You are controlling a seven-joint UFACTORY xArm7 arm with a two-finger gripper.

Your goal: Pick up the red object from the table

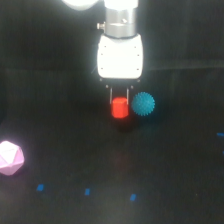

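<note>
The red object [119, 108] is a small red-orange block near the middle of the exterior view, hanging just under the white gripper body. My gripper [119, 102] comes straight down over it, and its two thin fingers [108, 95] run down either side of the block's top, shut on it. A dark gap under the block suggests it is slightly above the black table [165, 165], though the blur makes this hard to confirm.
A cyan spiky ball [143, 104] sits right beside the red object on the exterior view's right, almost touching it. A pink faceted polyhedron [10, 158] lies at the far left. Small blue marks [87, 191] dot the table near the front.
</note>
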